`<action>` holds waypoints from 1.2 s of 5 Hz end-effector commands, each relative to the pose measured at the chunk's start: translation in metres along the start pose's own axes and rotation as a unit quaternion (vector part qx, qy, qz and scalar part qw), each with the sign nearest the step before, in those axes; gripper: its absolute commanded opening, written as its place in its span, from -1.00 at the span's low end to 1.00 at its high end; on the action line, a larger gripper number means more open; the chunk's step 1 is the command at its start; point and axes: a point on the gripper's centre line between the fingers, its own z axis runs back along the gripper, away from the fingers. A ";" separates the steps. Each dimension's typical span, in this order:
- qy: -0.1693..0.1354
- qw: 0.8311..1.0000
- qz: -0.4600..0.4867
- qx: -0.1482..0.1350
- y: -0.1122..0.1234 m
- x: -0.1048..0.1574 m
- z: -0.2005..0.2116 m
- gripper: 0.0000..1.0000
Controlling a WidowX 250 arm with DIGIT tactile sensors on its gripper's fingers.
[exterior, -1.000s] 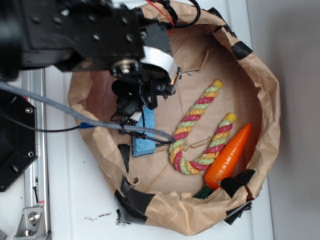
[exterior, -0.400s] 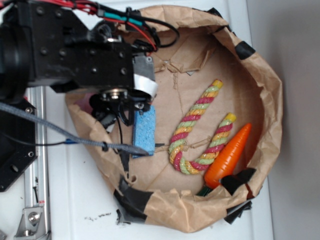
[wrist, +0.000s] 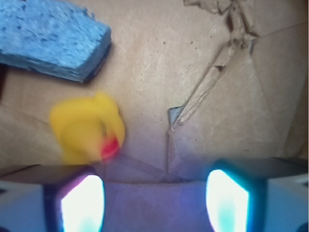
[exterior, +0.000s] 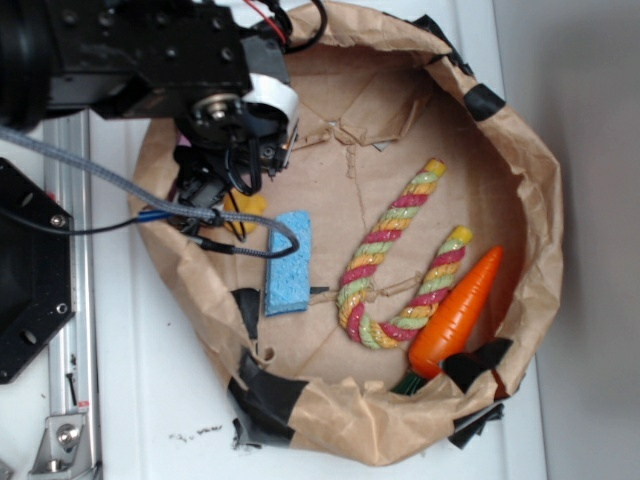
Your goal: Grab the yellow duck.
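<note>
Tool (wrist: 154, 203): fingers standing spread apart, nothing between them; the two pads (wrist: 81, 203) glowing bright at the bottom edge of the wrist view. In the exterior view the tool (exterior: 225, 175) is hanging over the upper-left part of the bag, mostly hidden by the black arm and cables.

Yellow duck (wrist: 87, 128): lying on the brown paper floor, just beside the blue sponge, red beak pointing toward the tool. Sitting just ahead of the left-hand pad as the wrist view shows it, not between the fingers; touching or not, cannot tell. In the exterior view only a scrap of yellow duck (exterior: 250, 210) is showing, left of the sponge, under the tool.

Blue sponge (exterior: 287, 262): lying flat on the bag floor, its upper end near the duck.

Paper bag (exterior: 540, 200): brown, rolled-down walls, black tape patches on the rim, sitting on the white tabletop (exterior: 160, 400).

Striped rope (exterior: 400, 260): U-shaped, right of the sponge, well apart from the duck.

Orange carrot (exterior: 458, 310): leaning by the rope's right arm, far side from the sponge.
</note>
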 end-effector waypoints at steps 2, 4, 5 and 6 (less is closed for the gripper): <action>-0.121 0.988 0.092 0.002 0.019 0.031 0.095 -1.00; -0.124 0.985 0.115 -0.020 0.012 0.059 0.114 -1.00; -0.117 0.988 0.097 -0.024 0.001 0.067 0.111 -1.00; -0.088 0.995 -0.014 0.046 -0.005 0.051 0.101 1.00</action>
